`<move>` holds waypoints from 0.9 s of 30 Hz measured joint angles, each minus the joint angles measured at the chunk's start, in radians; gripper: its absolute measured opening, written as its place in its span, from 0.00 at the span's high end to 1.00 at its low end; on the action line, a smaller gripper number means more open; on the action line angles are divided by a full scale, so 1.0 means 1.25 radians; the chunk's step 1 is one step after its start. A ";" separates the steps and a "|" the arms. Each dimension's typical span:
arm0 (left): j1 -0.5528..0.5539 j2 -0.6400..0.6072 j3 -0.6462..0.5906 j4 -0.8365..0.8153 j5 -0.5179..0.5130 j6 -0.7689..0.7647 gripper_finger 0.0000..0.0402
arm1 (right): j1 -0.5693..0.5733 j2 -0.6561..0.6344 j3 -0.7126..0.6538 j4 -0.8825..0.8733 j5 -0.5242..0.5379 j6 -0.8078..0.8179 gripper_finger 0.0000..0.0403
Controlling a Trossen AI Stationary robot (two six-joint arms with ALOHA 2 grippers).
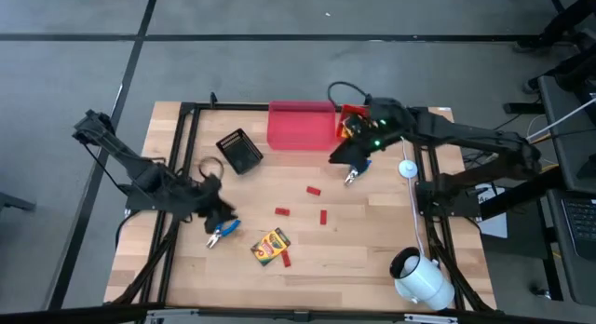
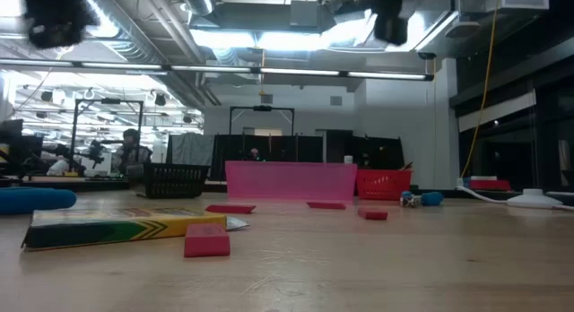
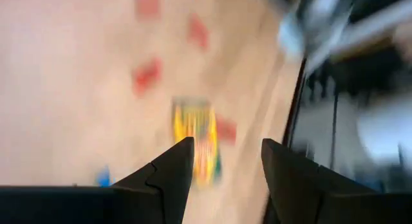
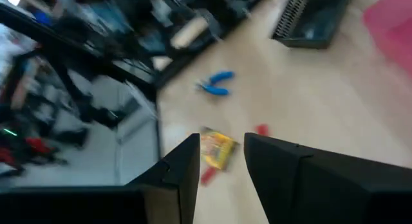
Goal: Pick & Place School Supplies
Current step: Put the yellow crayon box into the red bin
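Note:
A yellow-and-green crayon box (image 1: 270, 245) lies flat near the table's front, with several small red pieces (image 1: 314, 189) scattered around it. One pair of blue-handled pliers (image 1: 222, 231) lies by the left frame, just below my left gripper (image 1: 220, 214), which hangs open above the table with nothing between its fingers (image 3: 226, 143). A second pair of pliers (image 1: 356, 172) lies on the table at the far right, under my raised right gripper (image 1: 351, 159). The right gripper (image 4: 221, 139) is also open and holds nothing.
A pink bin (image 1: 301, 126), a black mesh bin (image 1: 239, 150) and an orange-red bin (image 1: 352, 119) stand along the far side. A large white cylinder (image 1: 419, 277) lies at the near right corner. A black frame (image 1: 182, 156) runs along the table's sides.

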 joint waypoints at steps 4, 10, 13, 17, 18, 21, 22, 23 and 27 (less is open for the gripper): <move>0.018 0.041 0.000 0.010 0.161 0.032 0.55 | 0.115 -0.028 -0.035 0.081 0.039 0.134 0.69; 0.102 0.093 -0.001 0.080 0.237 0.118 0.55 | 0.269 0.033 -0.071 0.166 0.141 0.263 0.69; 0.135 0.081 -0.001 0.201 0.202 0.162 0.55 | 0.309 0.078 -0.093 0.177 0.206 0.343 0.69; 0.129 0.021 -0.001 0.261 0.079 0.205 0.55 | 0.341 0.174 -0.149 0.313 0.239 0.433 0.69; 0.123 0.007 -0.001 0.254 0.054 0.213 0.55 | 0.342 0.200 -0.166 0.389 0.244 0.452 0.69; 0.105 -0.032 -0.001 0.210 0.023 0.210 0.55 | 0.330 0.309 -0.197 0.570 0.218 0.505 0.69; 0.097 -0.041 -0.001 0.207 0.023 0.207 0.55 | 0.322 0.349 -0.201 0.587 0.199 0.515 0.69; 0.089 -0.049 -0.001 0.205 0.023 0.203 0.55 | 0.316 0.385 -0.202 0.601 0.180 0.528 0.69; 0.049 -0.070 -0.001 0.206 0.016 0.194 0.55 | 0.302 0.484 -0.202 0.684 0.106 0.566 0.69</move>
